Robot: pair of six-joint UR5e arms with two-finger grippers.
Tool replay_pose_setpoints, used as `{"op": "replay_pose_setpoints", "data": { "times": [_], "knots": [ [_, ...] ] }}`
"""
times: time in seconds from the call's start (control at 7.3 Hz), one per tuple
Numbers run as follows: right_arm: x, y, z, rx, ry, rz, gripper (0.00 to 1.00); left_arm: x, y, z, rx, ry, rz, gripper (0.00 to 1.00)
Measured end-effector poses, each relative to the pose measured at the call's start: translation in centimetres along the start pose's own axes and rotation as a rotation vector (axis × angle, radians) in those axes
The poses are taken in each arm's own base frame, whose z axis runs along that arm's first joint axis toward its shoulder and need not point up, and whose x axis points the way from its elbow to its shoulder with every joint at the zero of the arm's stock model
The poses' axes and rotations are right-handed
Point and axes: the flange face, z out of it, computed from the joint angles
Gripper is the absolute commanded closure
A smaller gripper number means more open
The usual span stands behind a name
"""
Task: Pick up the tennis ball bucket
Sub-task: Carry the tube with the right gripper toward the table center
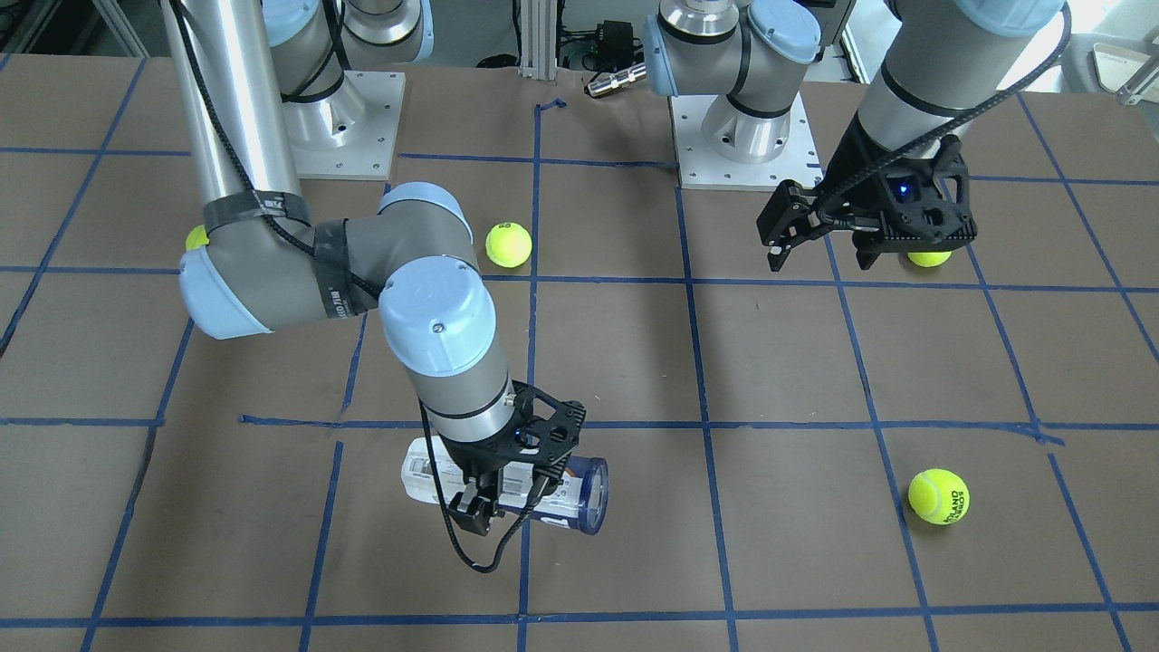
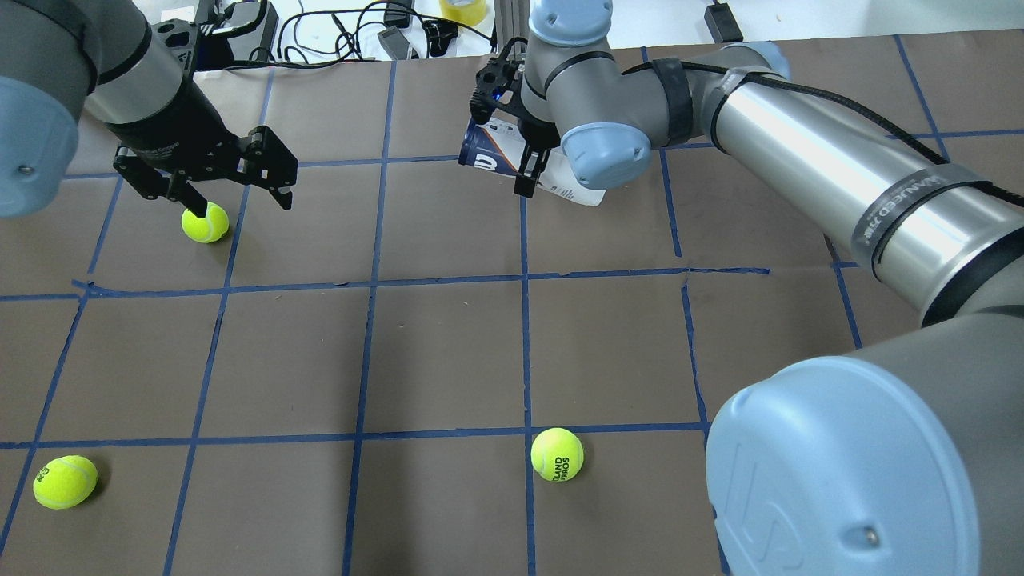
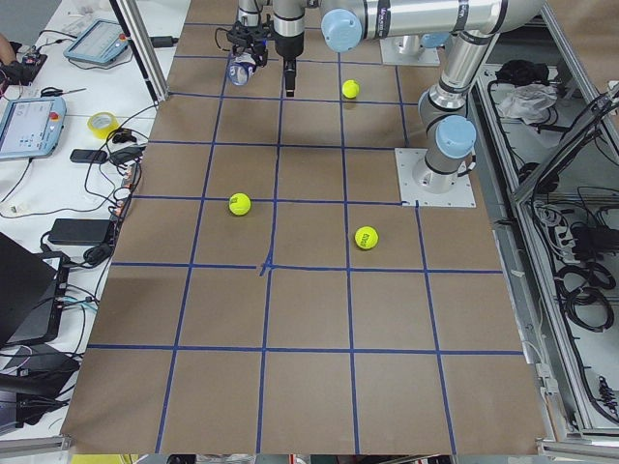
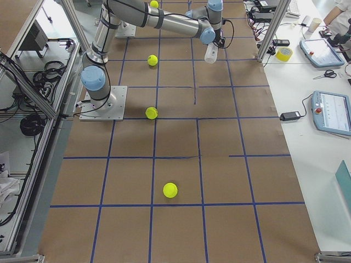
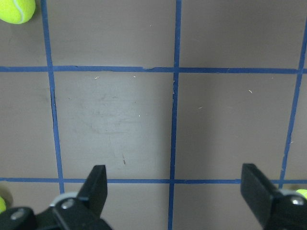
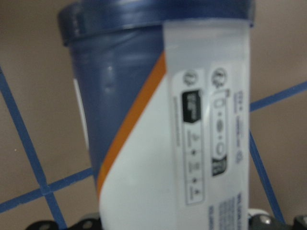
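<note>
Bucket [image 6: 192, 120]: fills the right wrist view; navy rim at top, white and navy label with an orange stripe and small print; brown table and blue tape lines behind.
Position: on its side at the far part of the table from the robot, near a tape crossing, navy end toward the robot's left; cannot tell whether resting on the table or just off it.
Right gripper [image 1: 493, 496]: clamped across the bucket's middle, one finger on each side of the round wall; near finger plain in the front view, far one hidden behind the bucket.
Left gripper [image 1: 819, 249]: fingers spread wide, nothing between them; hangs above bare table, well apart from the bucket.
Other balls [image 2: 557, 454]: scattered on the table, none near the bucket.
Weight: judged light; thin clear plastic; contents not readable, though balls lying loose suggest little or nothing inside.
Stiffness: wall likely gives under a hard squeeze; rim end likely stiffer.
Surface: glossy, probably slick; round body may twist or slide between flat fingers.
Hold: mid-length, across the width, balances both ends; firm but short of crushing; slow, straight rise advised.
</note>
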Motion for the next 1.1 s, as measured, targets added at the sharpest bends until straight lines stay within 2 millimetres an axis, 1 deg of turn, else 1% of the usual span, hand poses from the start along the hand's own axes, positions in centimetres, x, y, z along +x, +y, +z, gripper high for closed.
{"op": "replay_pose_setpoints", "data": {
  "times": [0.14, 0.41, 0.55, 0.82, 1.1],
  "knots": [
    [-1.1, -1.2, 0.9, 0.01, 0.007, -0.064, 0.36, -0.3, -0.1, 0.0, 0.0, -0.001, -0.005, 0.0],
    [-4.9, -4.1, 2.8, 0.005, -0.01, -0.162, 0.36, -0.5, -0.1, 0.0, 0.0, -0.002, -0.008, 0.0],
    [-6.2, -4.8, 3.9, 0.0, -0.02, -0.19, 0.35, -0.5, -0.1, 0.0, 0.0, -0.003, -0.009, 0.0],
    [-7.8, -6.0, 5.2, 0.005, -0.021, -0.237, 0.35, -0.5, -0.1, 0.0, -0.001, -0.002, -0.009, 0.0],
    [-10.4, -7.8, 6.5, 0.005, -0.029, -0.285, 0.35, -0.5, -0.1, 0.0, -0.002, -0.002, -0.008, 0.0]
  ]
}}
